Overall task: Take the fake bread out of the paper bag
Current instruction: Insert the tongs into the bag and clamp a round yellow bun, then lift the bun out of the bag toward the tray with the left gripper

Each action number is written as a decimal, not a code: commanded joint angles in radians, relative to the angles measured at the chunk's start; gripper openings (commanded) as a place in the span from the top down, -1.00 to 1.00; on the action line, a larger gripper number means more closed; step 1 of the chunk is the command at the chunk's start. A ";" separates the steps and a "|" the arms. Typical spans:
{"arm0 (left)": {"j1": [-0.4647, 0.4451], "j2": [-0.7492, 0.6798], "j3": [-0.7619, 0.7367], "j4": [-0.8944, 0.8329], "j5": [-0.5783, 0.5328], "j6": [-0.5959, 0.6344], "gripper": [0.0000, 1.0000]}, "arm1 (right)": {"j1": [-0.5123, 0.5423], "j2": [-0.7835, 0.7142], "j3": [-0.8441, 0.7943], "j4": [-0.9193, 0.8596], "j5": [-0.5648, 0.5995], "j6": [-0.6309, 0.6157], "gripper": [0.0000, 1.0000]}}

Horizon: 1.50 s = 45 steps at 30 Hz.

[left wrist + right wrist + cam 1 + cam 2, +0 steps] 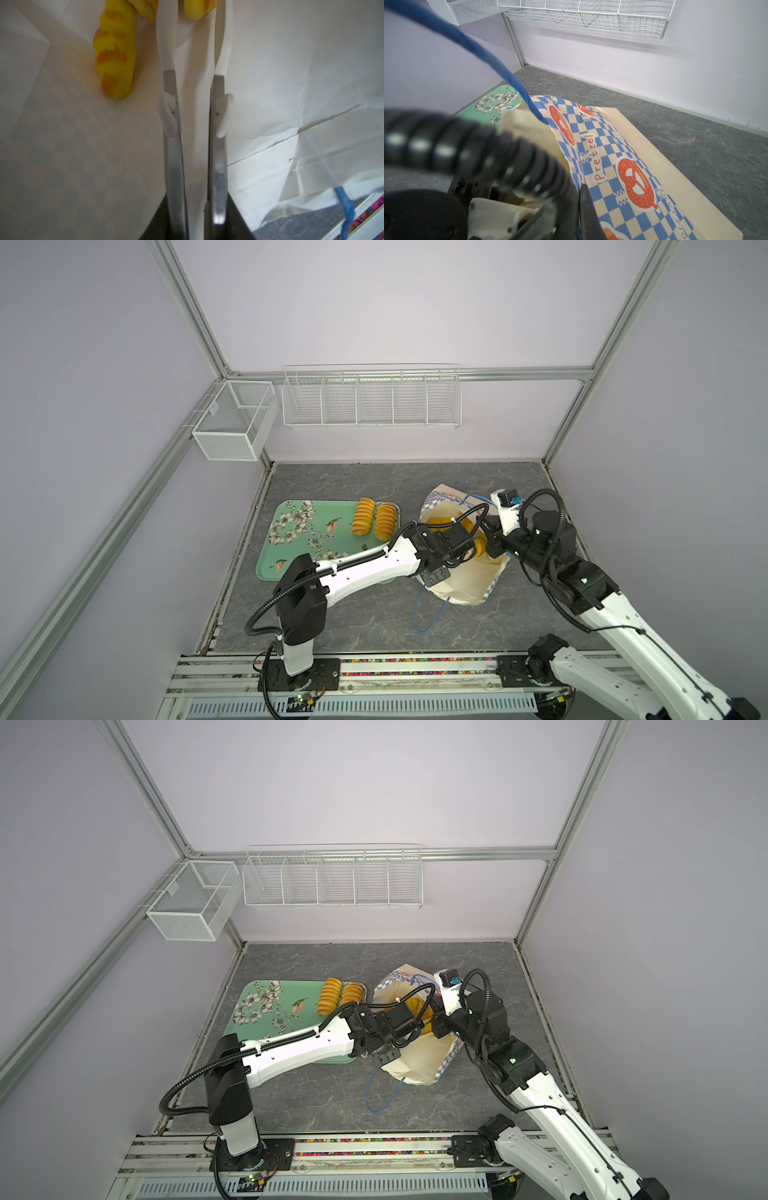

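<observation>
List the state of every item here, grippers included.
paper bag, on its side, mouth open
right gripper, shut on the bag's upper rim
left gripper, inside the bag, slightly open, clamping nothing
yellow bread with orange patches, lying inside the bag
two ribbed loaves, out, side by side on the tray
floral tray, flat, carrying those loaves

soft even light, faint shadows; wrist views blur up close (black hose (473, 145) worst)
</observation>
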 commanded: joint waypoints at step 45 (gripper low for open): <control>-0.016 -0.507 -0.137 -0.242 -0.005 -0.138 1.00 | -0.002 0.023 0.033 -0.008 0.129 0.058 0.86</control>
